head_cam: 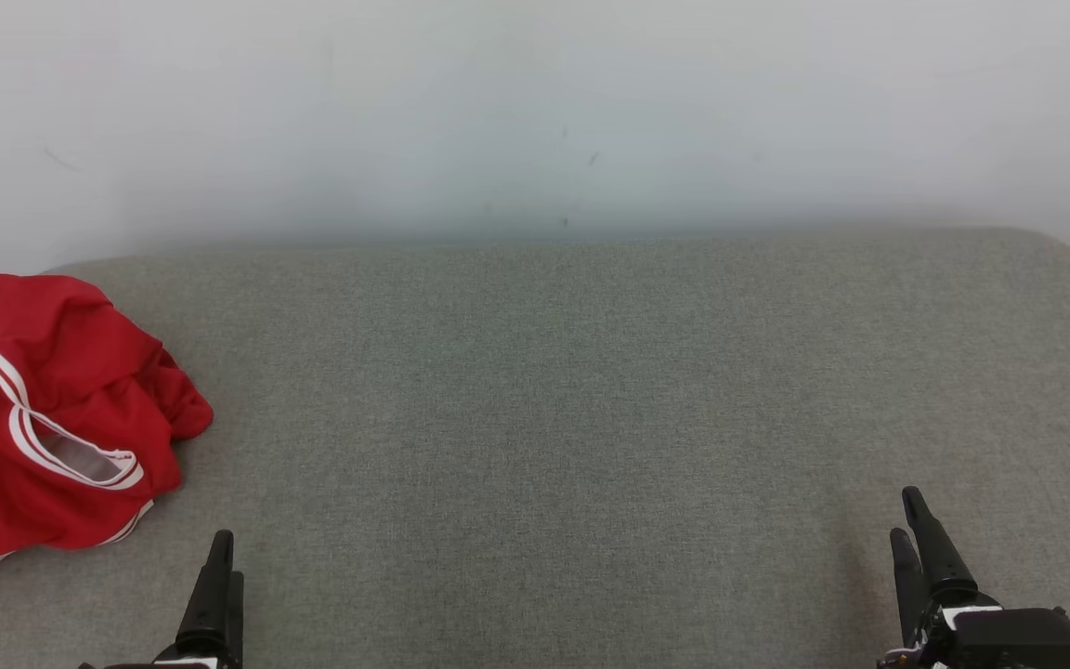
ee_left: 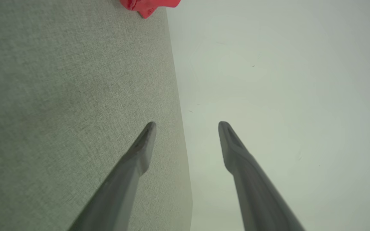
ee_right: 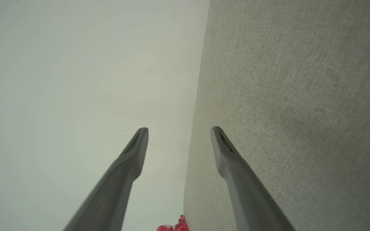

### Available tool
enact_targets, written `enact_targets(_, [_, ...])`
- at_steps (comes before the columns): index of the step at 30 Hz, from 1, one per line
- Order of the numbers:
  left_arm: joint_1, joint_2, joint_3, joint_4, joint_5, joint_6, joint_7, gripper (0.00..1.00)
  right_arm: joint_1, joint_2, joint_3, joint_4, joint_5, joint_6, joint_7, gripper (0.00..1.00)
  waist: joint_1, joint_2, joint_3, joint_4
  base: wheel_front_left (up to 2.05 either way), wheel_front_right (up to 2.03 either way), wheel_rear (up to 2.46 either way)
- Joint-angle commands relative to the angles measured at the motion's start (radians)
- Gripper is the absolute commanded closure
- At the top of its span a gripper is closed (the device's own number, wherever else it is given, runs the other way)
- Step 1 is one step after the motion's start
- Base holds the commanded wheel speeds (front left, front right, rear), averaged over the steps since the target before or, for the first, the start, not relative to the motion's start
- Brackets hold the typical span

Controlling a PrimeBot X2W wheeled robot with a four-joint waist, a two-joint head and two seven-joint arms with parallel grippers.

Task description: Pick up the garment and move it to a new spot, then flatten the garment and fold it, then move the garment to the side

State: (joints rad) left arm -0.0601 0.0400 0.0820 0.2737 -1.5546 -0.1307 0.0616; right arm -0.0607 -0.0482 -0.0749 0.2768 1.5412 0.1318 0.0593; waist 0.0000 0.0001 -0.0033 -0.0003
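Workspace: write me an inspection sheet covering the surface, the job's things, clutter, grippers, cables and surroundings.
Surface: grey fabric surface, flat, with a rounded far-right corner.
Job's things: red shirt with white trim, crumpled at the surface's left edge, partly cut off in the head view.
Clutter: nothing seen.
Grippers: left gripper and right gripper, jaws open and empty, both apart from the shirt.
Cables: nothing seen.
Surroundings: pale wall behind the surface, with a few small dark marks.
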Motion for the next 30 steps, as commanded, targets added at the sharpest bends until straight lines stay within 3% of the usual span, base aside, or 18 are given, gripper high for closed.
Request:
enact_targets(1, [-0.004,0.004,-0.001,-0.021,0.032,0.0,-0.012,0.0,-0.01,-0.006,0.004,-0.013,-0.036,0.0,-0.011,0.0,0.0,-0.0001,-0.001,0.0,0.0,0.0,0.0])
enact_targets(30, [0.039,0.007,-0.057,-0.059,0.623,0.053,-0.128,0.0,0.024,-0.002,0.046,0.002,-0.67,-0.001,-0.127,0.0,0.0,-0.0001,-0.01,0.003,0.0,0.0,0.0])
